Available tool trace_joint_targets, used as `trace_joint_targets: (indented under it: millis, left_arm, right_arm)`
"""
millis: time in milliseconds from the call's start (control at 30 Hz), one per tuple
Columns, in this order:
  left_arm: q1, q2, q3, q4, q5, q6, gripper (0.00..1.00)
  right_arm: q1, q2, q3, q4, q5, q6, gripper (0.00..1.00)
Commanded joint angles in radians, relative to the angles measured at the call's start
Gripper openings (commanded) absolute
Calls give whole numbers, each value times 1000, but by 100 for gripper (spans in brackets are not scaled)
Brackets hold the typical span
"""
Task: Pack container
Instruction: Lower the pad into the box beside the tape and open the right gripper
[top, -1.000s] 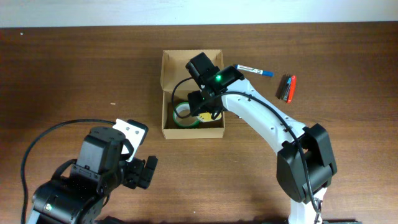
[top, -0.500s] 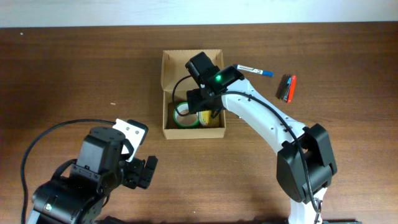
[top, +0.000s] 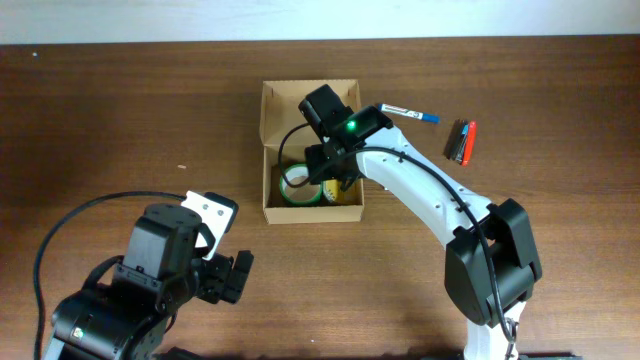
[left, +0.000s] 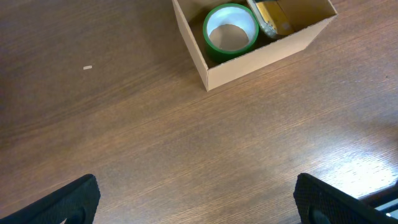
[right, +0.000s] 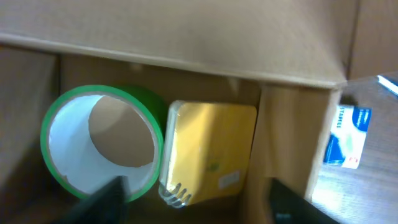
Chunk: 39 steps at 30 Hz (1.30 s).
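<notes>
- Overhead, from table centre toward 12 o'clock: cardboard box on the wooden table, top uncovered, inside visible.
- Green tape roll sits in the box's 7 o'clock corner. Yellow sticky-note pad is just beside it at 3 o'clock, along the 6 o'clock wall.
- Right arm reaches in from 5 o'clock. Right gripper hangs over the box interior, above the pad. Can't tell claw width from above, the wrist body hides the fingers.
- Blue-capped marker lies at 2 o'clock of the box, near its corner. Red and black pens lie side by side further out at 3 o'clock.
- Left arm is at the table's 7 o'clock, with the left gripper well apart from the box.
- Left wrist view: box at 12 to 1 o'clock of frame, one corner toward the camera, roll and pad inside.
- Small pale speck on the wood at 10 o'clock.
- Left gripper: fingertips sit in the 7 and 5 o'clock corners. Claw is wide, holding nothing.
- Right wrist view: box wall across 12 o'clock. Roll at 9 o'clock, with the pad against its 3 o'clock side.
- Right gripper: blurred fingers at 7 and 5 o'clock. Claw is wide, the pad's near edge is between them, and nothing is gripped.
- Blue-and-white printed item outside the box at 3 o'clock, too blurred to name.
</notes>
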Motion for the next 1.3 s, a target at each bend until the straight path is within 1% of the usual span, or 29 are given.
trace_joint_targets:
  millis: [0, 67, 133, 400, 500, 600, 867, 1200, 1267]
  left_arm:
    - [3, -3, 16, 2, 8, 19, 100]
    - [3, -3, 16, 2, 7, 19, 100]
    - [3, -3, 16, 2, 8, 19, 99]
    - [3, -3, 16, 2, 8, 19, 100]
    - [3, -3, 16, 2, 7, 19, 100]
    - [3, -3, 16, 2, 7, 19, 100]
    - [3, -3, 16, 2, 7, 19, 100]
    - [3, -3, 16, 2, 7, 19, 100]
    - [3, -3, 16, 2, 7, 19, 100]
  right_arm:
    - [6, 3, -8, -1, 19, 13, 46]
    - [6, 3, -9, 7, 19, 2, 25]
    - [6, 5, -14, 24, 19, -14, 18]
    - [6, 5, -101, 115, 8, -43, 16]
    - [6, 5, -138, 151, -1, -48, 13]
    - [6, 5, -173, 195, -49, -92, 13]
    - [6, 5, -258, 267, -44, -92, 13]
    - [6, 4, -259, 281, -36, -92, 13]
    - [5, -1, -236, 264, -37, -92, 9]
